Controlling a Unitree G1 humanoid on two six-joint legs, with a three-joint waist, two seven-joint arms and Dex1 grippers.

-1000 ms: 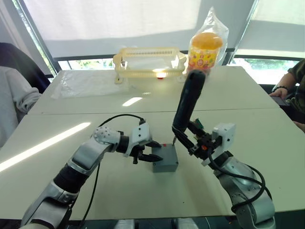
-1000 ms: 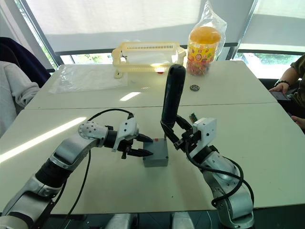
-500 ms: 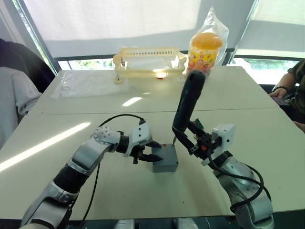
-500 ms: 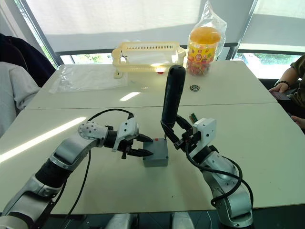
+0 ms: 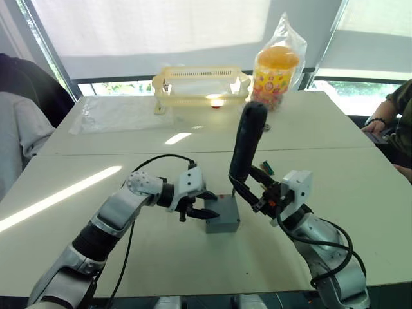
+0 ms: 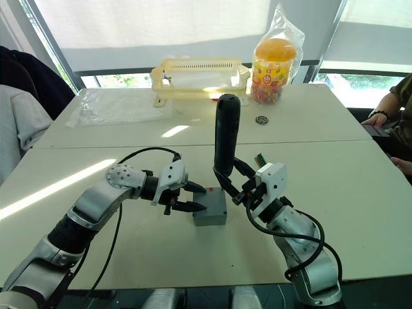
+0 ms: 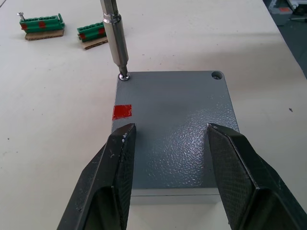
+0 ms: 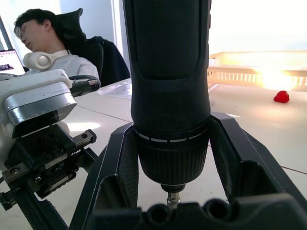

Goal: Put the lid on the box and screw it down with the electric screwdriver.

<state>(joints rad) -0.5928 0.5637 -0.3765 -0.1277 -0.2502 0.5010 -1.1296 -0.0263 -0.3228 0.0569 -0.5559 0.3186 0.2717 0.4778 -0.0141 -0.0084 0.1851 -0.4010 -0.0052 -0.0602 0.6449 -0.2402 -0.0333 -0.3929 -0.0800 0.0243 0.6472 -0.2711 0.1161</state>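
The grey lid [image 7: 175, 120] lies flat on top of the grey box [image 5: 223, 216], with a red mark at one edge. My left gripper [image 5: 207, 204] is open, and its fingers [image 7: 119, 158] reach over the box's left edge. My right gripper [image 5: 250, 188] is shut on the black electric screwdriver [image 5: 247, 138], which stands nearly upright over the box. The metal bit [image 7: 115, 33] rests its tip on a screw [image 7: 123, 76] in one corner of the lid. Another corner hole [image 7: 217, 75] shows no screw.
A yellow basket [image 5: 201, 80] with a small red thing in front of it, a candy jar in a plastic bag [image 5: 278, 64] and a clear plastic bag [image 5: 119, 112] lie at the table's far side. Green terminal blocks [image 7: 43, 24] lie beyond the box. People sit at the left [image 5: 19, 141] and right [image 5: 386, 122] edges.
My right arm has shifted left and lower, swinging the screwdriver closer to upright over the box. The left gripper and the box have stayed put.
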